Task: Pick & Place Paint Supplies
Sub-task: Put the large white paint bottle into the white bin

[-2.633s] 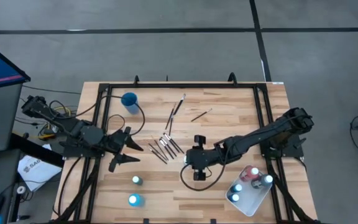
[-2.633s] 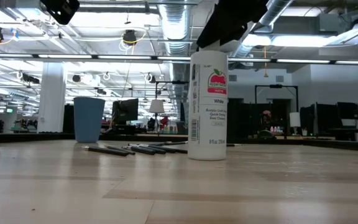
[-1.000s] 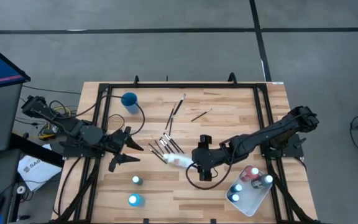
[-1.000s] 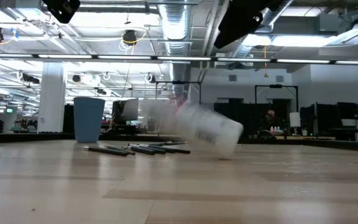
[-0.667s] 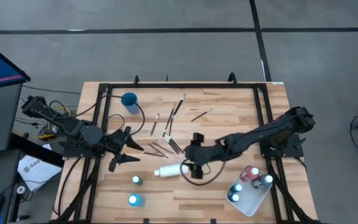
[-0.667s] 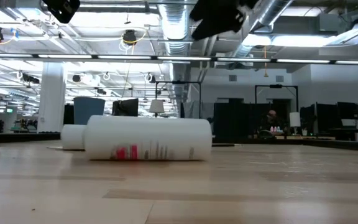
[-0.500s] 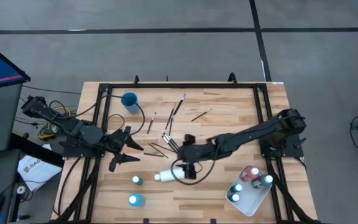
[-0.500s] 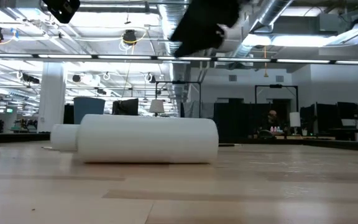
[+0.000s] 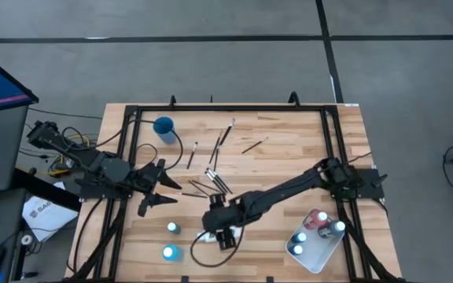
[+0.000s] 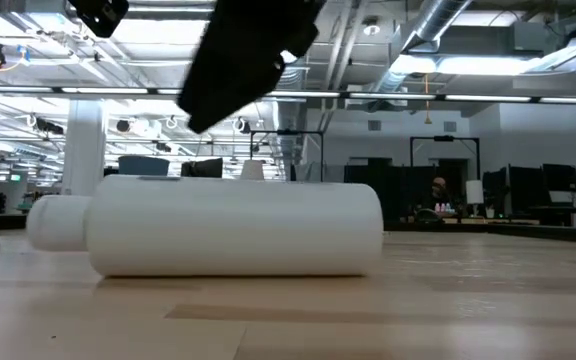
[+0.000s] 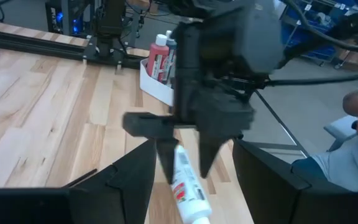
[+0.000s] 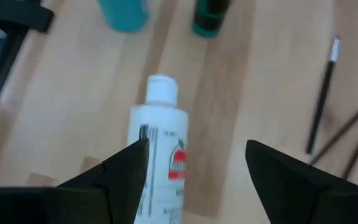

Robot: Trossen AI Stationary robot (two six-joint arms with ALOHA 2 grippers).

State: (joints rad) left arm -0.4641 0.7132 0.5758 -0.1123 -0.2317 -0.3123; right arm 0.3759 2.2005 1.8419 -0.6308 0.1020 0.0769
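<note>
Your right gripper (image 9: 220, 233) hovers fingers apart over the white bottle (image 12: 159, 152), which lies flat mid-table beside 2 teal bottles (image 9: 174, 228). Left gripper (image 9: 163, 194) waits, fingers apart, empty.

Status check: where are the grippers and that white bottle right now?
Right gripper open, over the white bottle, not gripping. Bottle on its side. Left gripper open, parked at table's left. Loose paintbrushes close by.
</note>
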